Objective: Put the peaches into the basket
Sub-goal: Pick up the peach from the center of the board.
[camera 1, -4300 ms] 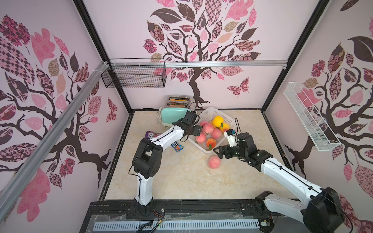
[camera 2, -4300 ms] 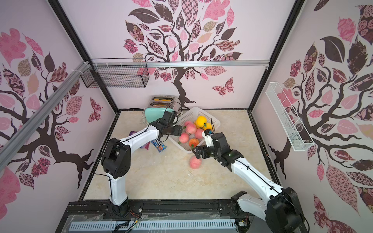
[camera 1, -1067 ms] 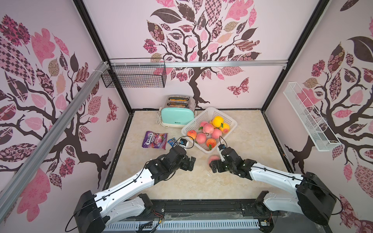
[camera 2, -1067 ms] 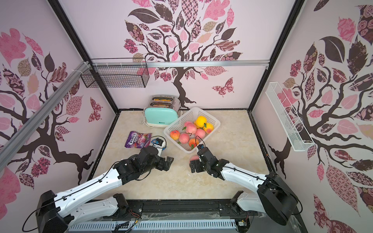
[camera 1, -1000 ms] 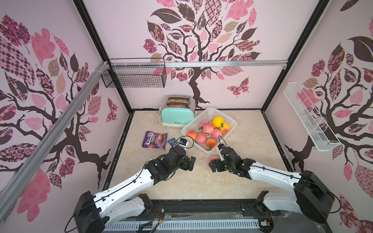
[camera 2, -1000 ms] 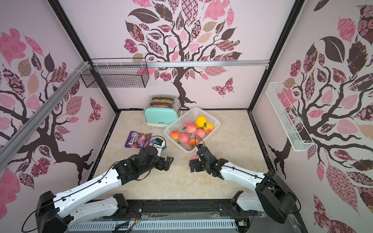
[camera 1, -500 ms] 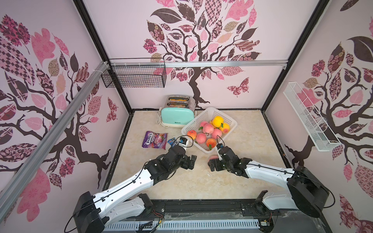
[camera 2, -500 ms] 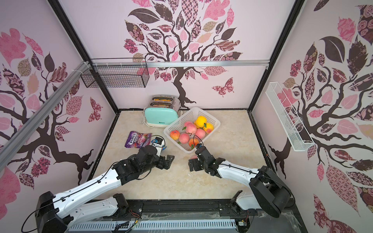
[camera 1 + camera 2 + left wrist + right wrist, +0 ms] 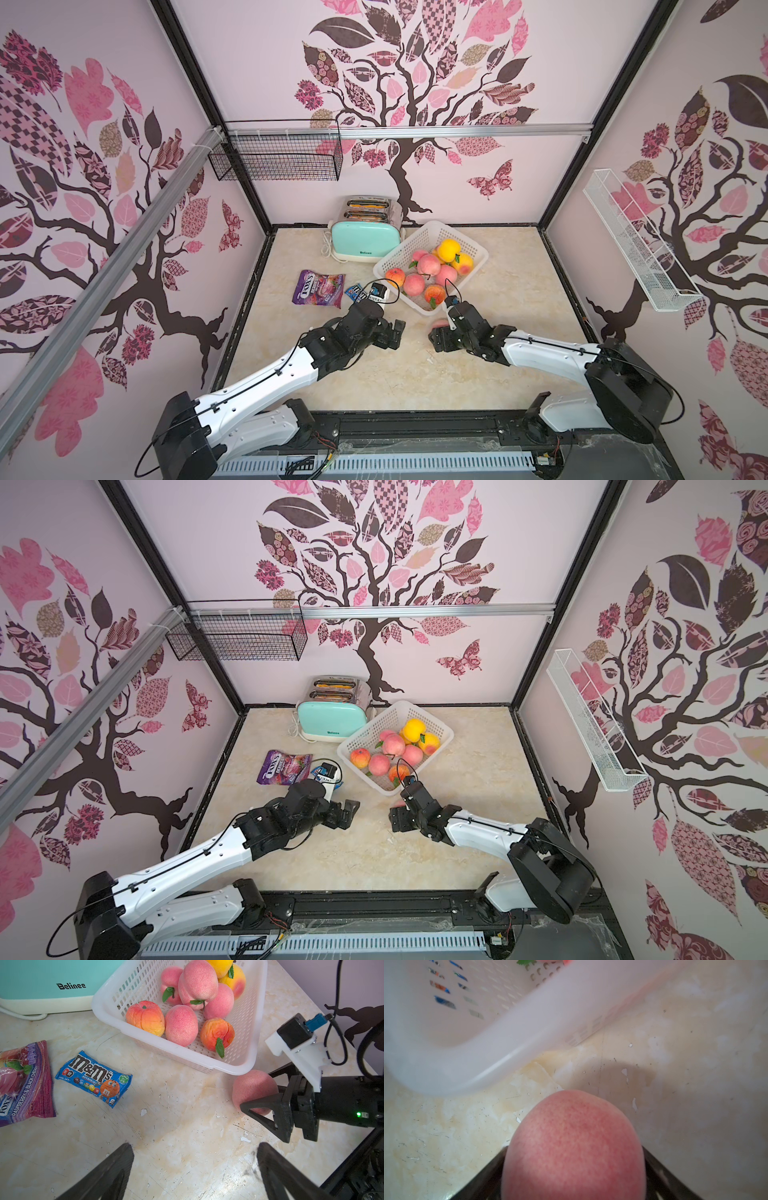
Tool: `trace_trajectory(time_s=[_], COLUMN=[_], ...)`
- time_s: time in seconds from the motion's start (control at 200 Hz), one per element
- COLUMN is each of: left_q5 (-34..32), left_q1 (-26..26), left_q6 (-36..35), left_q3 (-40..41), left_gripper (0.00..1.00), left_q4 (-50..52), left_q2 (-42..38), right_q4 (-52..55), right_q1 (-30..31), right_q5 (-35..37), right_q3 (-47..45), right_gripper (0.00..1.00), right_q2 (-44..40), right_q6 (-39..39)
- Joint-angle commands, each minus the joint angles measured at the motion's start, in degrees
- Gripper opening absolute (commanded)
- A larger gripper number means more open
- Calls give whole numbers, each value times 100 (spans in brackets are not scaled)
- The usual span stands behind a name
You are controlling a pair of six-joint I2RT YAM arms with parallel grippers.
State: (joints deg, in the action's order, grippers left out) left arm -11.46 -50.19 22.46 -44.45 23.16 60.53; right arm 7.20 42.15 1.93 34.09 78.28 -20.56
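Observation:
A pink peach (image 9: 439,323) (image 9: 571,1147) lies on the marble table just in front of the near corner of the white perforated basket (image 9: 415,241) (image 9: 108,1009). My right gripper (image 9: 436,333) (image 9: 573,1167) has a finger against each side of this peach, low over the table. Several peaches (image 9: 430,264) (image 9: 180,1024), pink, orange-red and yellow, fill the basket. My left gripper (image 9: 395,332) (image 9: 193,1147) hovers open over bare table left of the right gripper, holding nothing.
A mint toaster (image 9: 365,241) stands behind the basket's left end. A purple candy bag (image 9: 318,288) and a blue M&M's packet (image 9: 93,1078) lie to the left. A black wire basket (image 9: 276,162) hangs on the back wall, a white wire shelf (image 9: 636,241) on the right wall.
The right gripper's fingers have closed in from wide open onto the pink peach, and that arm has edged slightly left. The left arm has drawn back from the basket.

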Motion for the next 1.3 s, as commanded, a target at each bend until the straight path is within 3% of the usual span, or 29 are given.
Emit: trace_trajectory(time_s=[0.0, 0.77, 1.295], left_q5=[-23, -111, -128], left_q1=[-8, -9, -8], left_q6=[-44, 24, -153], left_q3=[-13, -200, -583], left_gripper=[97, 97, 97], left_q4=[-83, 457, 598], left_q2=[-15, -278, -255], right_q4=[-7, 1106, 1899], right_q1=[32, 58, 136], right_q5=[132, 264, 307], right_q3=[195, 19, 1206], right_gripper=[81, 78, 78], right_q2=[-25, -1482, -1821], right_q6=[-43, -32, 441])
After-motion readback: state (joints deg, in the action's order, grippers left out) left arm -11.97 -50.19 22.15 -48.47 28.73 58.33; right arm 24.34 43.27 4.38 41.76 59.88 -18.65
